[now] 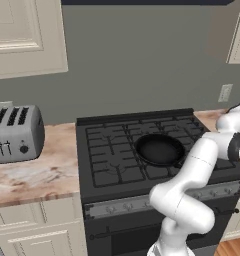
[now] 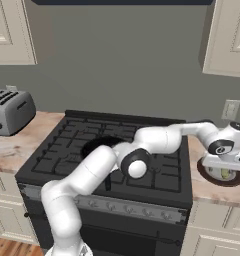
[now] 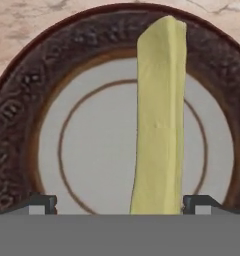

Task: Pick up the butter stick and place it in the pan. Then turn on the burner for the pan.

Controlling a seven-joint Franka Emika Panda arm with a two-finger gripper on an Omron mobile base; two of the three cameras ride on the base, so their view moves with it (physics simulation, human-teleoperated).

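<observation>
The butter stick (image 3: 159, 115), a slim pale-yellow bar, lies across a round dish with a dark brown patterned rim (image 3: 22, 110) and pale middle. My gripper (image 3: 121, 204) hangs just above it, open, one fingertip (image 3: 42, 202) on each side of the bar's near end. In the right base view the gripper (image 2: 224, 170) is low over that dish (image 2: 206, 175) on the counter right of the stove. The black pan (image 1: 159, 149) sits near the middle of the stovetop, its handle toward the front; my arm partly hides the pan (image 2: 98, 145) in the right base view.
The black stove (image 1: 107, 160) has a row of knobs (image 1: 132, 205) along its front panel. A silver toaster (image 1: 14, 132) stands on the marble counter to the left. Cabinets hang above both sides, and a wall outlet (image 2: 231, 109) is behind the dish.
</observation>
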